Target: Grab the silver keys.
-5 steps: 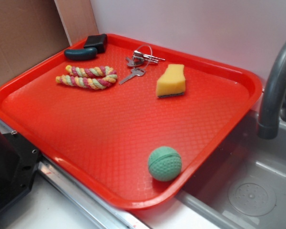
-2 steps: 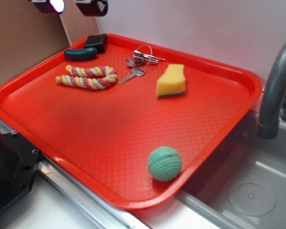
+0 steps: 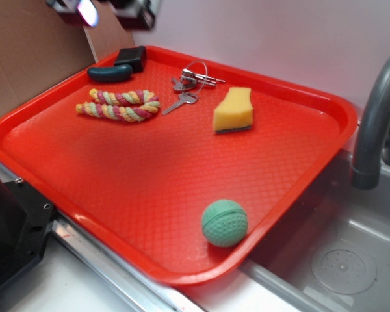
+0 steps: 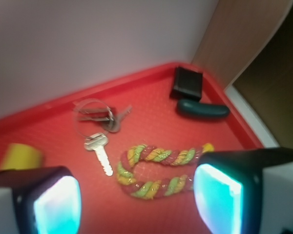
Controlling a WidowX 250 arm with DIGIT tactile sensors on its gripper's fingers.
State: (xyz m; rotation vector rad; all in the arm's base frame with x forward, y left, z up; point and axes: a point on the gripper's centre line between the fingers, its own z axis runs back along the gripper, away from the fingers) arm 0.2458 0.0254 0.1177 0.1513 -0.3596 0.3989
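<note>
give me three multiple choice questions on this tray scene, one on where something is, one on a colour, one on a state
1. Where do the silver keys lie on the red tray?
A. beside the ball
B. between the braided rope toy and the yellow sponge
C. under the sponge

2. What colour is the ball?
A. green
B. blue
C. white

3. What state is the pincer in?
A. shut on the keys
B. shut on the rope
C. open, holding nothing

Answers: 1 B, the exterior view shows the keys flanked by both; 2 A, it is plainly green; 3 C, the wrist view shows the pads wide apart above the tray.
</note>
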